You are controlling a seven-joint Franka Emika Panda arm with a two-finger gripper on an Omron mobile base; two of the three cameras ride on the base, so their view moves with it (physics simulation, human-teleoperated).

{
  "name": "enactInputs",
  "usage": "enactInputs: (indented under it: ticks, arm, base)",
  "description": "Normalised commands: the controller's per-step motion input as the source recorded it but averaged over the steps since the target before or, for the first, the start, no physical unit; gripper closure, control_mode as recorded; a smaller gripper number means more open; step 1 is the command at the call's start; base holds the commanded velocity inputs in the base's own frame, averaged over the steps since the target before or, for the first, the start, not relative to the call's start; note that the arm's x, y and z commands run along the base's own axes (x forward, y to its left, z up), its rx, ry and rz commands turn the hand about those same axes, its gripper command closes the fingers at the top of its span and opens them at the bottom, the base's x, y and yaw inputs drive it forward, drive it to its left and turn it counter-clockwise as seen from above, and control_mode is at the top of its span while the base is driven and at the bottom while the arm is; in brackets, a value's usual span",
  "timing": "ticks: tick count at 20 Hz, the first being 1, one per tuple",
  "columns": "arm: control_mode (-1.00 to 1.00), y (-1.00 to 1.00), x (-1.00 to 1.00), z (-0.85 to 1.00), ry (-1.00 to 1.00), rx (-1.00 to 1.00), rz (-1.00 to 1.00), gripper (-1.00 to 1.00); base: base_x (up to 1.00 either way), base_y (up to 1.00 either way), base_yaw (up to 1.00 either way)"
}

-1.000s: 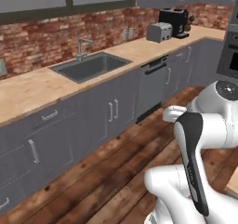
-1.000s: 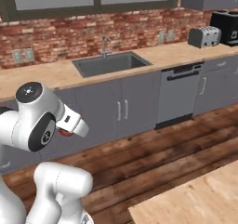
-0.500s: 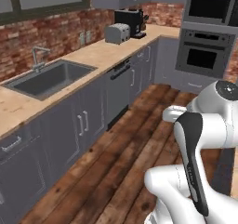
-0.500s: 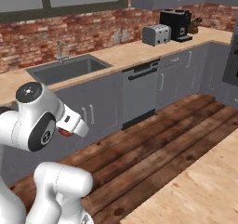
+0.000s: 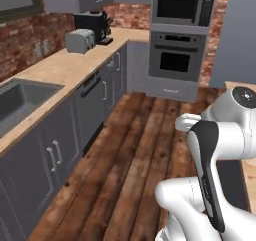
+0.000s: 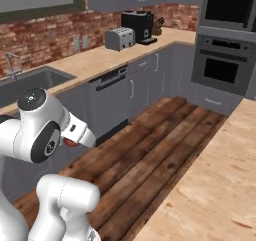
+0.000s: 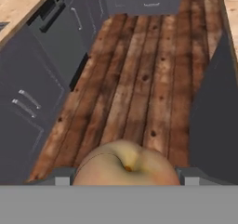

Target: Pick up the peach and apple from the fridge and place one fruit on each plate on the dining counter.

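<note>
Orange-yellow peach (image 7: pixel 126 166) sits clamped between my fingers (image 7: pixel 62 177), carried above the wooden floor (image 7: pixel 139 79); the dining counter (image 6: pixel 220 185) lies at my right; by my reckoning placing this fruit, then the apple, remains.
</note>
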Motion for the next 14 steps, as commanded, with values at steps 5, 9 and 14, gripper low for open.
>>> enactInputs:
  ticks: [5,9,14]
  arm:
    - [1.0,0.0,0.0,0.0,0.0,0.0,0.0,1.0]
    - [1.0,0.0,0.0,0.0,0.0,0.0,0.0,1.0]
    - [1.0,0.0,0.0,0.0,0.0,0.0,0.0,1.0]
  base:
    - [0.76,0.07,-0.39]
    - [0.79,0.13,-0.38]
    - [0.81,0.15,-0.37]
